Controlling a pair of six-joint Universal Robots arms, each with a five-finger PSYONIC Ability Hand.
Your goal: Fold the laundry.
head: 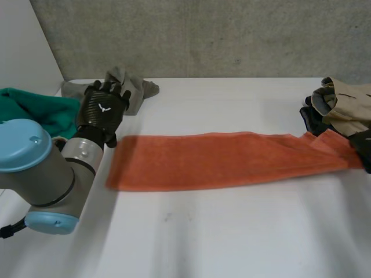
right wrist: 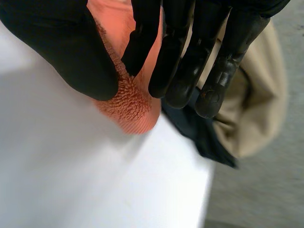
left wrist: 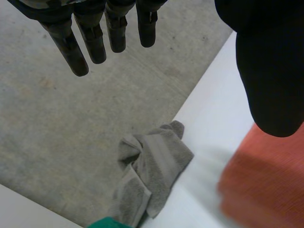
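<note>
The orange towel point(head: 220, 159) is stretched flat, its right end pinched in the right hand point(right wrist: 61, 47). The left hand point(head: 103, 110) is held straight-fingered and empty beside the towel's left end, where a corner should be gripped before the ends are matched.

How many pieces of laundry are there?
5: orange towel mid-table, grey towel and green cloth at left, beige garment and black garment piled right; more may hide there.
</note>
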